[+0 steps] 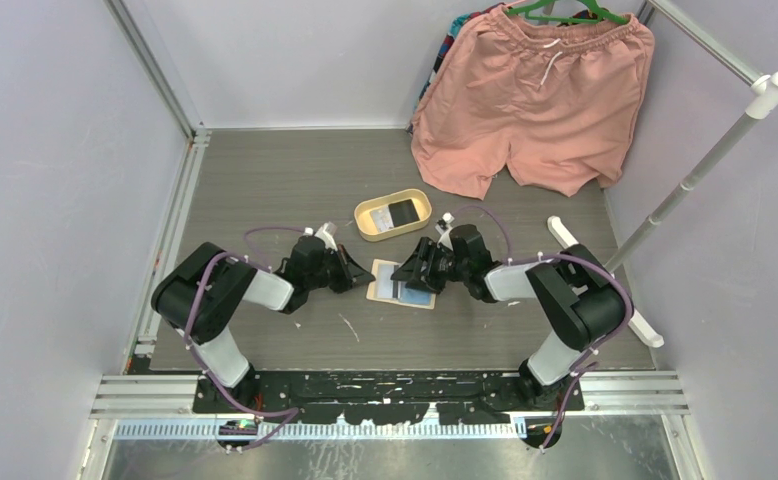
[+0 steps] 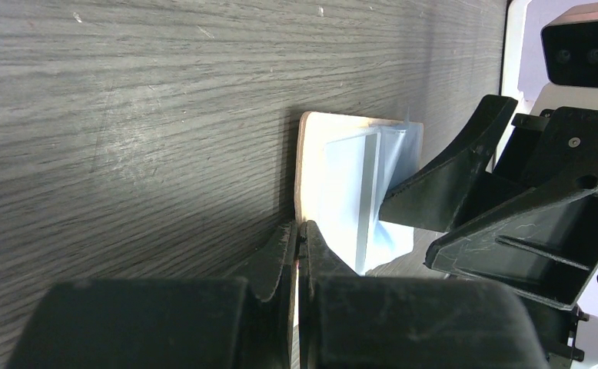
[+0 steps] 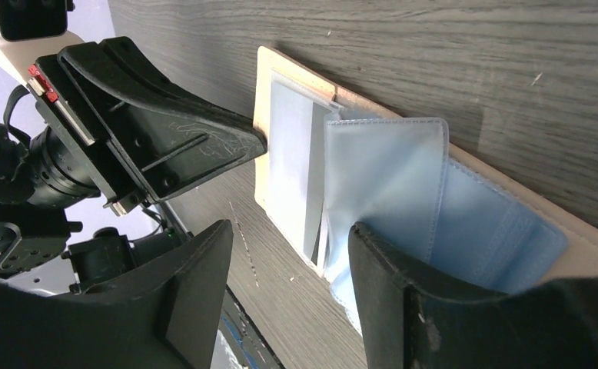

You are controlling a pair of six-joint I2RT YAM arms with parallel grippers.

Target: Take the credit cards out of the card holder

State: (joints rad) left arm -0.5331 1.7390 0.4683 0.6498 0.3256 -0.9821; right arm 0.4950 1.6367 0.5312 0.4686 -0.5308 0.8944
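Card holder [image 3: 388,177] lies open, flat on surface [image 1: 265,180], between both hands. Left hand [image 2: 297,231] pinched closed, tips against the holder's beige edge. Right hand [image 3: 288,231] spread wide above the blue-grey pockets. One dark credit card [image 1: 403,212] sits in oval tray [image 1: 363,213].

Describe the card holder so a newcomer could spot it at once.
Start at the grey table, in front of the pink shorts. On the robot's side of the oval yellow tray, between the left hand and right hand, lies an opened tan card holder. Unlike the tray, it is rectangular with pale blue pockets inside.
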